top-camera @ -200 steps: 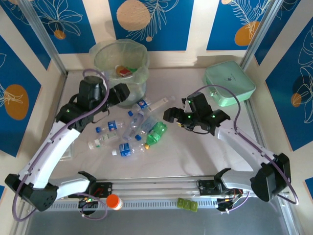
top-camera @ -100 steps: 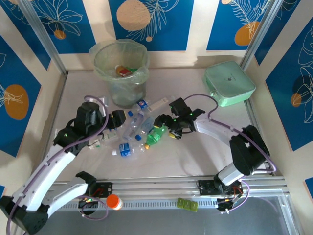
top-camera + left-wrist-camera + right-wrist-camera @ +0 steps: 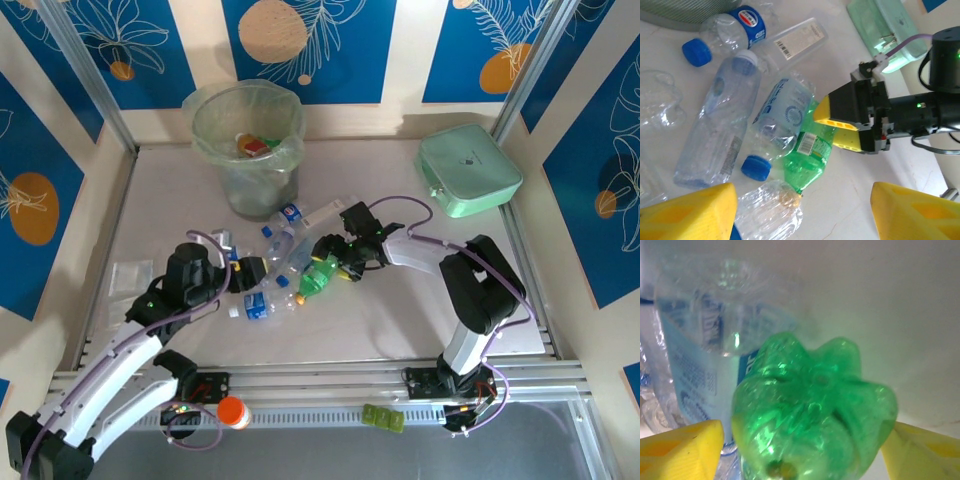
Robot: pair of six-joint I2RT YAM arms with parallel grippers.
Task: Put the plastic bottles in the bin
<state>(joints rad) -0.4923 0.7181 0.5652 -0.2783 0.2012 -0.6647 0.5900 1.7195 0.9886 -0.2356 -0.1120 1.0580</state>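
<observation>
Several clear, blue-capped plastic bottles (image 3: pixel 285 250) lie in a heap in front of the pale-green bin (image 3: pixel 247 150). A green bottle (image 3: pixel 318 276) lies at the heap's right edge. My right gripper (image 3: pixel 333 258) comes at it from the base end. Its yellow fingers (image 3: pixel 680 450) stand on either side of the green bottle (image 3: pixel 815 405), closed in on it. From the left wrist that gripper (image 3: pixel 840 125) sits over the green bottle (image 3: pixel 807 160). My left gripper (image 3: pixel 255 272) hangs open over the heap's near edge. Between its fingers (image 3: pixel 690 210) lie a crumpled clear bottle (image 3: pixel 770 207) and bare table.
A flat mint-green case (image 3: pixel 468 170) lies at the back right. A clear plastic sheet (image 3: pixel 130 277) lies at the left. The bin holds something red and orange (image 3: pixel 255 145). An orange cap (image 3: pixel 232 411) and a small green piece (image 3: pixel 383 418) sit on the front rail.
My right arm has stretched left to the green bottle and its jaws have narrowed around it. My left arm has swung from beside the bin down toward the near side of the heap.
</observation>
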